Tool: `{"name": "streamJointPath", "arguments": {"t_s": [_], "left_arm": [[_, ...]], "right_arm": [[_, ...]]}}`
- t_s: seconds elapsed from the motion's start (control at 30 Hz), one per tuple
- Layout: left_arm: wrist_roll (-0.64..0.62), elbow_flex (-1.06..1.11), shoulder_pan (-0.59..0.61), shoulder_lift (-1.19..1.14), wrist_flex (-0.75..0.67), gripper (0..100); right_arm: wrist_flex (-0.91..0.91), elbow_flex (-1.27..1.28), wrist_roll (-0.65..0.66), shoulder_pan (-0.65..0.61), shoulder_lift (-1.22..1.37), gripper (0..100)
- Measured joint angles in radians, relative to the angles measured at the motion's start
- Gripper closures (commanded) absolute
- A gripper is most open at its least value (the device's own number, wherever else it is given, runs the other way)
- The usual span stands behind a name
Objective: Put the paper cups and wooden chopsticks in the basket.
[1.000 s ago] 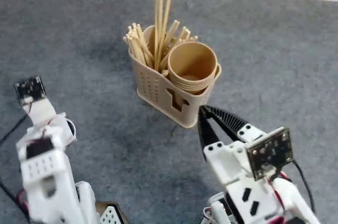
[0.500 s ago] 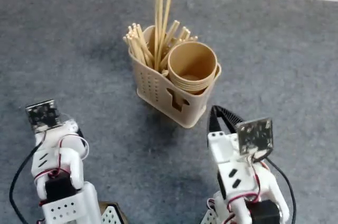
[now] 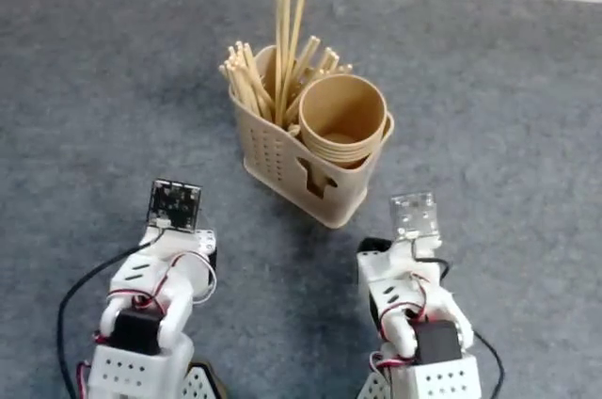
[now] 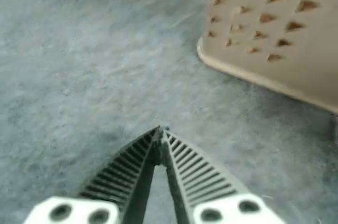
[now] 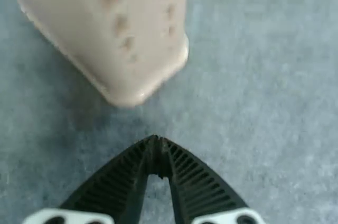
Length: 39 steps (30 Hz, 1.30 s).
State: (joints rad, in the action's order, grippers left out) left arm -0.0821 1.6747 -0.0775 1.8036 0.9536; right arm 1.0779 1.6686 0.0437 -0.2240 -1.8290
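Left gripper point(image 4: 160, 130) and right gripper point(image 5: 154, 139) are each pressing their tips together, gripping nothing, above the grey carpet point(image 3: 94, 88). From above, the basket point(image 3: 273, 159) is standing at 12 o'clock, with the left arm point(image 3: 150, 295) sitting at its 7 and the right arm point(image 3: 409, 295) at its 5. Paper cups point(image 3: 343, 117) are nesting in its 3 o'clock side, and wooden chopsticks point(image 3: 282, 51) are leaning at 10.
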Motion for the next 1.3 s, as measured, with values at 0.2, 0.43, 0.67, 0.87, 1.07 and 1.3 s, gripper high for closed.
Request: {"name": "streamJointPath", "arguments": {"t_s": [0.2,0.43,0.67,0.87,1.07,1.3], "left_arm": [[0.000,0.000,-0.011,0.003,0.072,99],[0.000,0.000,-0.017,0.003,0.321,99],[0.000,0.000,-0.023,0.003,0.362,99],[0.000,0.000,-0.023,0.003,0.362,99],[0.000,0.000,-0.023,0.003,0.364,99],[0.000,0.000,-0.023,0.003,0.364,99]], "right_arm": [[0.035,0.002,0.000,0.000,0.000,99.4],[0.157,0.002,0.000,0.008,0.000,99.4],[0.164,0.002,0.000,0.003,0.000,99.4],[0.164,0.002,0.000,0.003,0.000,99.4],[0.164,0.002,0.000,0.003,0.000,99.4],[0.164,0.002,0.000,0.003,0.000,99.4]]}}
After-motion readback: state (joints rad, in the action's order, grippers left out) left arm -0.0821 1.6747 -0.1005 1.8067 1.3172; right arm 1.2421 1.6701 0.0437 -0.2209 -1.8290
